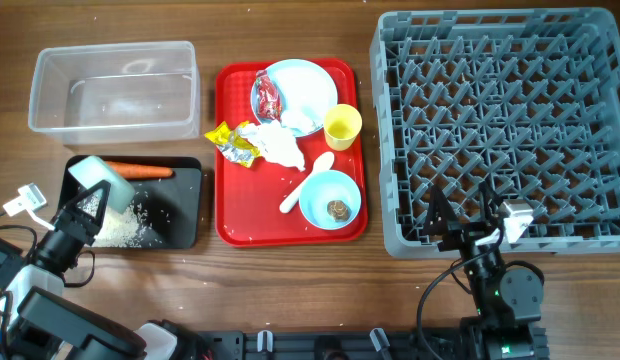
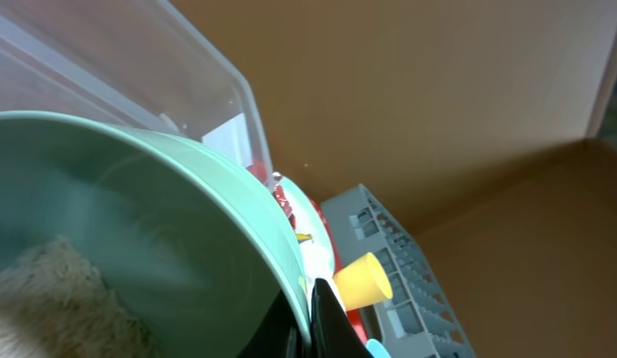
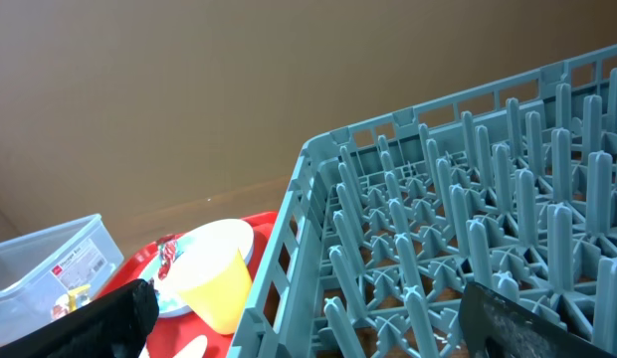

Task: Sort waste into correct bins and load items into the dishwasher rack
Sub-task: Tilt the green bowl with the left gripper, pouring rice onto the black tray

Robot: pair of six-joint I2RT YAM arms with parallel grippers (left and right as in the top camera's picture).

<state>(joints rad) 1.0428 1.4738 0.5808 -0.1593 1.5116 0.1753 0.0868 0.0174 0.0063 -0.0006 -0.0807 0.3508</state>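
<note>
My left gripper [image 1: 90, 205] is shut on the rim of the pale green bowl [image 1: 102, 180], which is tilted over the black tray [image 1: 185, 210]. In the left wrist view the rim [image 2: 239, 199] sits pinched between the fingers and some rice [image 2: 35, 288] clings inside. On the black tray lie a carrot [image 1: 140, 171] and loose rice [image 1: 125, 228]. The red tray [image 1: 228, 190] carries a light-blue plate [image 1: 308, 80], a red wrapper [image 1: 267, 97], a yellow wrapper [image 1: 230, 141], tissue [image 1: 280, 146], a yellow cup [image 1: 342, 126], a white spoon [image 1: 308, 181] and a light-blue bowl [image 1: 323, 192] holding a brown lump [image 1: 337, 209]. My right gripper [image 1: 468, 215] stands open and holds nothing, at the front edge of the grey rack [image 1: 505, 120].
The clear tub [image 1: 112, 88] stands behind the black tray at the back left. The rack's upright pegs [image 3: 468, 199] fill the right wrist view, with the yellow cup [image 3: 214, 283] just past its left wall.
</note>
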